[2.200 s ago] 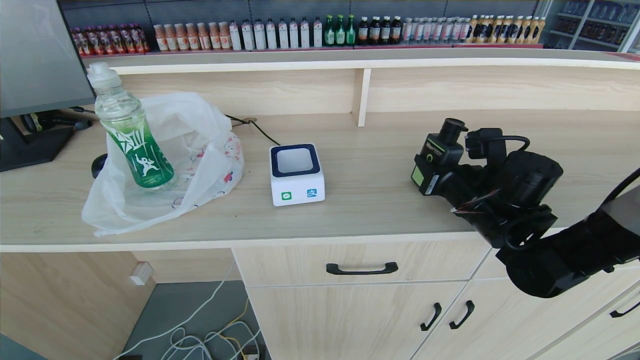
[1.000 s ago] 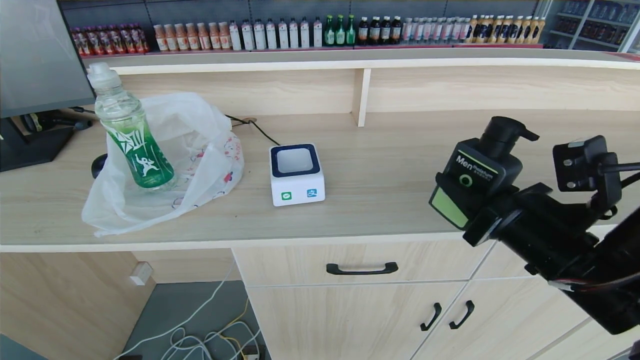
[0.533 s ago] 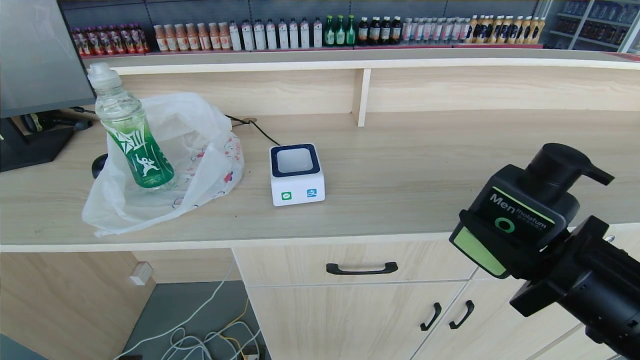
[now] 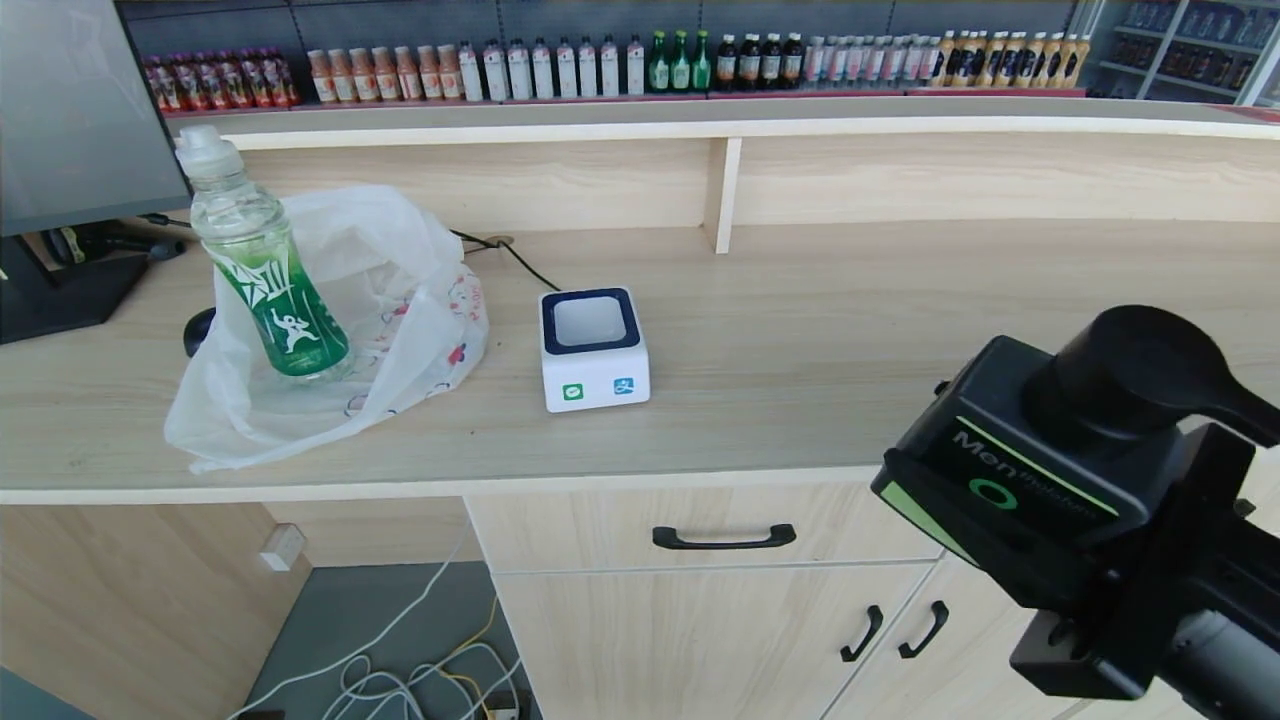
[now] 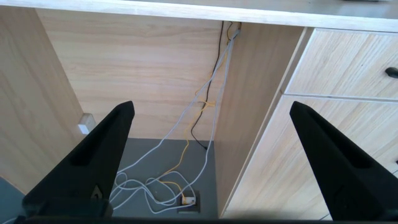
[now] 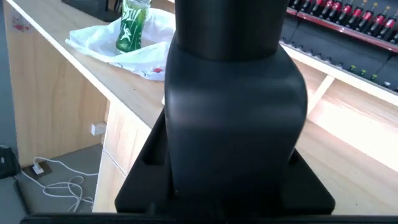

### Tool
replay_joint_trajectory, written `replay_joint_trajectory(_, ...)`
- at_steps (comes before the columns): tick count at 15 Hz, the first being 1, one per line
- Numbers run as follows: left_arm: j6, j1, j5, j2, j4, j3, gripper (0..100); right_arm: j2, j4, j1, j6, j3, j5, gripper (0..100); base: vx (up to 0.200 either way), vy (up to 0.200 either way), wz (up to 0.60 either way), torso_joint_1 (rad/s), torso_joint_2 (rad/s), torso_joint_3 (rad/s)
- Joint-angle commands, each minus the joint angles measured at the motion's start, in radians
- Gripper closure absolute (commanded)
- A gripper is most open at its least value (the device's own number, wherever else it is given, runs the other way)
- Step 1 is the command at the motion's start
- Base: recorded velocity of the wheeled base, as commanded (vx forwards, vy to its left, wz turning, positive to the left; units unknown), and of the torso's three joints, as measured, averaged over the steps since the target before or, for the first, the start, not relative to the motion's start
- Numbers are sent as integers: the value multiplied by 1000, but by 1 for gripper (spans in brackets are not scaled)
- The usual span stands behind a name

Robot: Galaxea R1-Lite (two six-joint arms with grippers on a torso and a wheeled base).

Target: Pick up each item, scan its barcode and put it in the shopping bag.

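Note:
A black pump bottle with a green stripe hangs tilted off the counter's front right edge, close to the head camera. My right gripper is shut on its lower body; in the right wrist view the pump bottle hides most of the counter. The white scanner with a blue-rimmed window sits mid-counter. Left of it lies the translucent shopping bag, with a green drink bottle standing upright in it. My left gripper is open below counter level, holding nothing.
A monitor and a dark mouse are at the counter's far left. An upright divider stands behind the scanner. Drawers with black handles front the counter, and cables lie on the floor underneath.
My right gripper has lifted the pump bottle from the counter's right side and carried it forward and up toward the head camera. Bag, green bottle and scanner have not moved.

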Motion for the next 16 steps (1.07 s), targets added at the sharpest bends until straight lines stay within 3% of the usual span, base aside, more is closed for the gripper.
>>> replay_joint_trajectory(1, 0, 0, 0, 0, 0, 0, 0, 28, -1, 43, -44, -21, 8, 100, 0, 0, 0, 0, 0, 0)
replay_joint_trajectory(2, 0, 0, 0, 0, 0, 0, 0, 35, -1, 45, -63, -32, 25, 100, 0, 0, 0, 0, 0, 0)
replay_joint_trajectory(4, 0, 0, 0, 0, 0, 0, 0, 86, -1, 51, -193, -98, 212, 100, 0, 0, 0, 0, 0, 0)
replay_joint_trajectory(6, 0, 0, 0, 0, 0, 0, 0, 120, -1, 54, -250, -125, 295, 100, 0, 0, 0, 0, 0, 0)
replay_joint_trajectory(8, 0, 0, 0, 0, 0, 0, 0, 130, -1, 59, -300, -130, 290, 100, 0, 0, 0, 0, 0, 0)
replay_joint_trajectory(9, 0, 0, 0, 0, -1, 0, 0, 163, -5, 45, -463, -176, 289, 100, 0, 0, 0, 0, 0, 0)
replay_joint_trajectory(12, 0, 0, 0, 0, 0, 0, 0, 190, -59, 33, -768, -246, 289, 100, 0, 0, 0, 0, 0, 0)
replay_joint_trajectory(16, 0, 0, 0, 0, 0, 0, 0, 226, -148, 114, -862, -199, 290, 100, 0, 0, 0, 0, 0, 0)
